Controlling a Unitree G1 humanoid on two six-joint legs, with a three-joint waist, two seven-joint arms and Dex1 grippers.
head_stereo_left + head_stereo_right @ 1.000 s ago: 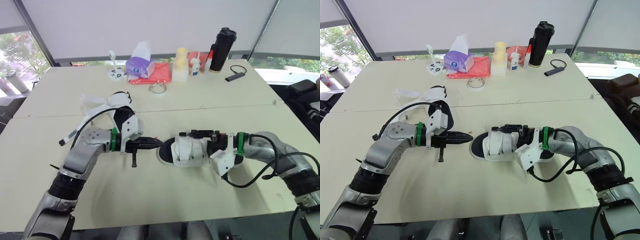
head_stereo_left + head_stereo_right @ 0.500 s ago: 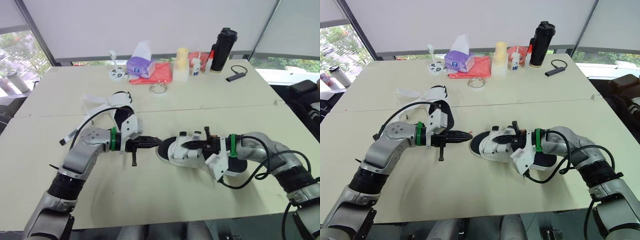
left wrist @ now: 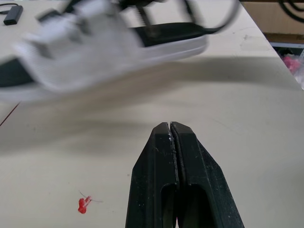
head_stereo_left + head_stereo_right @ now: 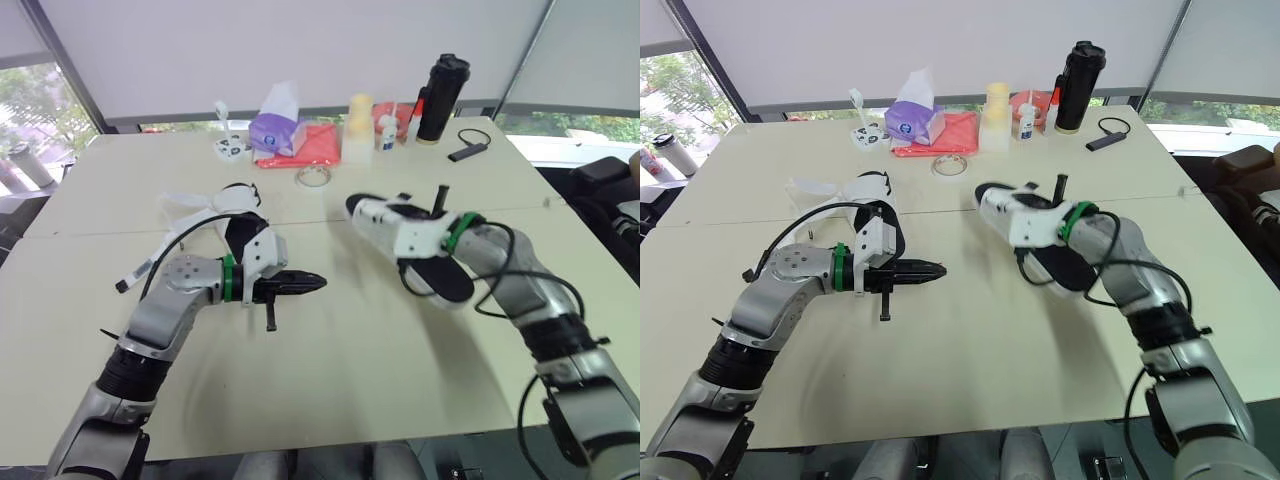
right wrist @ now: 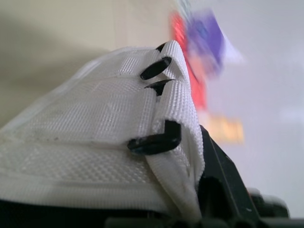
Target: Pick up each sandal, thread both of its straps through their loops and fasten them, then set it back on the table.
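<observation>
A sandal (image 4: pixel 415 245) with white mesh straps and a black footbed hangs tilted above the middle of the table, toe toward the back left. My right gripper (image 4: pixel 432 218) is shut on its strap side. In the right wrist view the strap (image 5: pixel 109 142) with its black loops (image 5: pixel 154 140) lies close against one finger (image 5: pixel 223 190). My left gripper (image 4: pixel 315 283) hovers low over the table to the left of the sandal, shut and empty; its fingertips (image 3: pixel 167 135) point at the blurred sandal (image 3: pixel 95 52). A second sandal (image 4: pixel 228 208) lies at the back left with loose straps.
Along the far edge stand a purple tissue pack (image 4: pixel 278 125), a red cloth (image 4: pixel 320 146), a tape roll (image 4: pixel 313 177), a pale cup (image 4: pixel 359 128), a small bottle (image 4: pixel 388 130), a black flask (image 4: pixel 444 92) and a black dongle (image 4: pixel 468 151). A seam (image 4: pixel 140 228) crosses the table.
My right gripper closed on the sandal's strap and lifted the sandal off the table, up and toward the back. The left arm stayed where it was.
</observation>
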